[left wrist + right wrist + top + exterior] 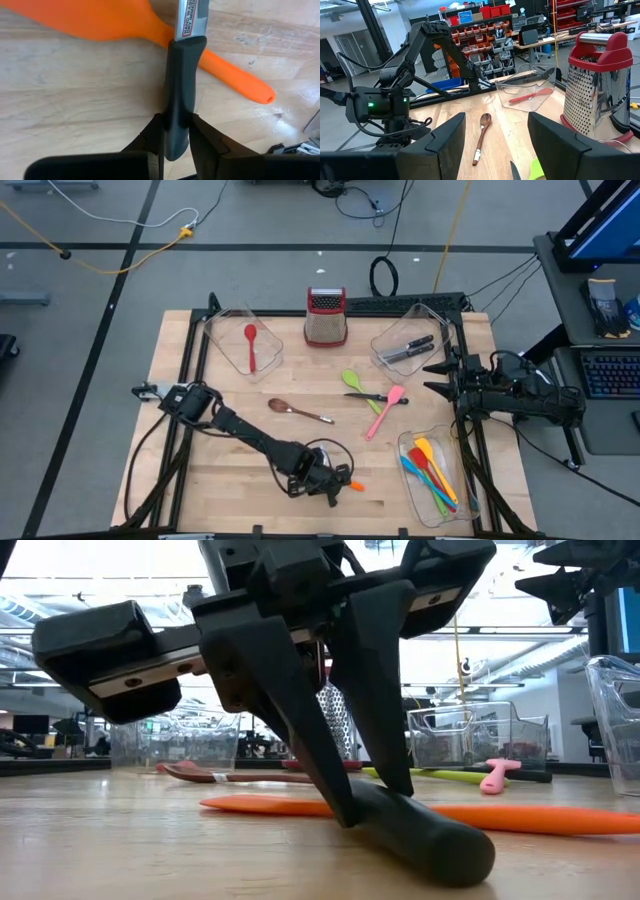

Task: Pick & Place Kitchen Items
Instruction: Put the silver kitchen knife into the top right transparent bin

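Left gripper clamping black knife handle, blade cut off

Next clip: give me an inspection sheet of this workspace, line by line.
Surface: light wooden table, bare at near left.
Job's things: black-handled knife lying across orange spatula; brown wooden spoon; green and pink utensils mid-table; red spoon in a bin.
Clutter: steel box grater with red top; clear plastic bins.
Grippers: left gripper fingers on the knife handle; right gripper open, at right edge.
Cables: black loop on floor.
Surroundings: shelving, desks.
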Controlling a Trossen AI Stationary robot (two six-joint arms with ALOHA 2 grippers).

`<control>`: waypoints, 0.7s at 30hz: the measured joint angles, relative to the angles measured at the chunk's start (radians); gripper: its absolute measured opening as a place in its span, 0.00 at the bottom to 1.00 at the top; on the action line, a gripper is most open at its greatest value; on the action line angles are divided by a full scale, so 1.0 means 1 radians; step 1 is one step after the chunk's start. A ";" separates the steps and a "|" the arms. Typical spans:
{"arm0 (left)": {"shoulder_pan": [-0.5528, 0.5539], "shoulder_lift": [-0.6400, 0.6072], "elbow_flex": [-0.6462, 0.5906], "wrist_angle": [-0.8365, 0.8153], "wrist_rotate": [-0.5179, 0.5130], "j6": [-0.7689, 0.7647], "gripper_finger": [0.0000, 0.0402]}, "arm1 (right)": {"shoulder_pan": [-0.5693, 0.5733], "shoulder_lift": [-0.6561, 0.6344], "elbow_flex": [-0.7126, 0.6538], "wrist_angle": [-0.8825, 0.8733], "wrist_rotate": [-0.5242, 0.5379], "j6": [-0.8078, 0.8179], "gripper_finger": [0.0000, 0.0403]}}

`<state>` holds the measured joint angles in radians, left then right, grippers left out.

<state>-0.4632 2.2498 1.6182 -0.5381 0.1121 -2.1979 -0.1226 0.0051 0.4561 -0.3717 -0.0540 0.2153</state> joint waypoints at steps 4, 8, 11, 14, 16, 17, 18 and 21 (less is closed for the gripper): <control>-0.003 0.000 -0.003 0.015 0.000 0.004 0.16 | 0.000 0.000 0.000 0.000 0.000 0.000 0.52; -0.002 0.001 -0.003 0.023 -0.006 0.017 0.20 | 0.000 0.000 0.000 0.000 0.000 -0.015 0.52; -0.001 0.001 -0.002 0.013 0.031 0.012 0.21 | 0.000 0.000 0.000 0.000 0.000 -0.019 0.52; -0.006 0.000 -0.001 -0.008 0.049 -0.003 0.21 | 0.000 0.000 0.000 0.000 0.000 -0.018 0.52; -0.011 0.001 -0.002 -0.009 0.071 -0.009 0.21 | 0.000 0.000 0.000 0.000 0.000 -0.018 0.52; -0.014 0.001 -0.002 -0.009 0.073 -0.012 0.22 | 0.000 0.000 0.000 0.000 0.000 -0.019 0.52; -0.014 0.001 -0.002 -0.009 0.081 -0.016 0.22 | 0.000 0.000 0.000 0.000 0.000 -0.019 0.52; -0.017 0.000 -0.002 -0.007 0.077 -0.023 0.22 | 0.000 0.000 0.000 0.000 0.000 -0.019 0.52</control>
<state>-0.4800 2.2496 1.6161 -0.5447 0.1892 -2.2212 -0.1225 0.0051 0.4561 -0.3717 -0.0538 0.1967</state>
